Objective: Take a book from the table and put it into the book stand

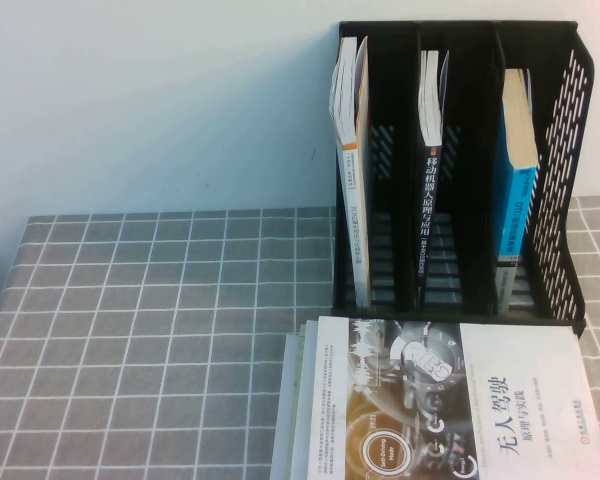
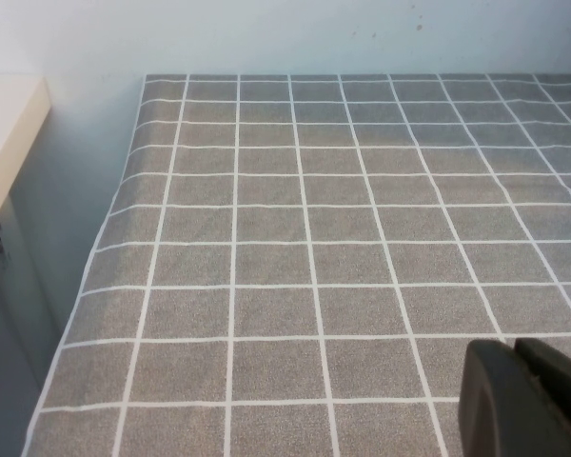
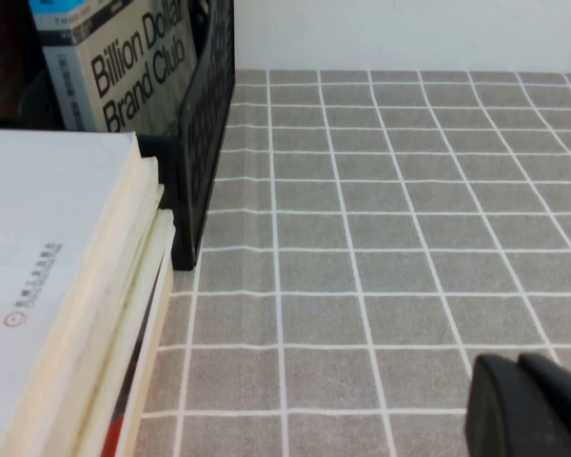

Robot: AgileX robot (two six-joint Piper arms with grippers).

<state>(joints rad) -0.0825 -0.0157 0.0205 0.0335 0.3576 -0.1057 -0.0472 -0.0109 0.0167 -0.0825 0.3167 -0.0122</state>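
Table (image 1: pixel 160 330): grey gridded cloth. Book stand (image 1: pixel 570 150): black, upright at the rear, a volume in each slot. Book (image 1: pixel 450 400): flat atop a pile just before the stand. Left gripper (image 2: pixel 528 400): over bare cloth; jaws closed. Right gripper (image 3: pixel 528 405): beside the pile; likewise. The top cover alone should be gripped.

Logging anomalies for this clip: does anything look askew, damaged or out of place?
Nothing stands out. The book lies flat on top of a stack on the table, in front of the book stand, whose three slots each hold an upright book. The left tool and the right tool are above bare cloth, touching nothing.
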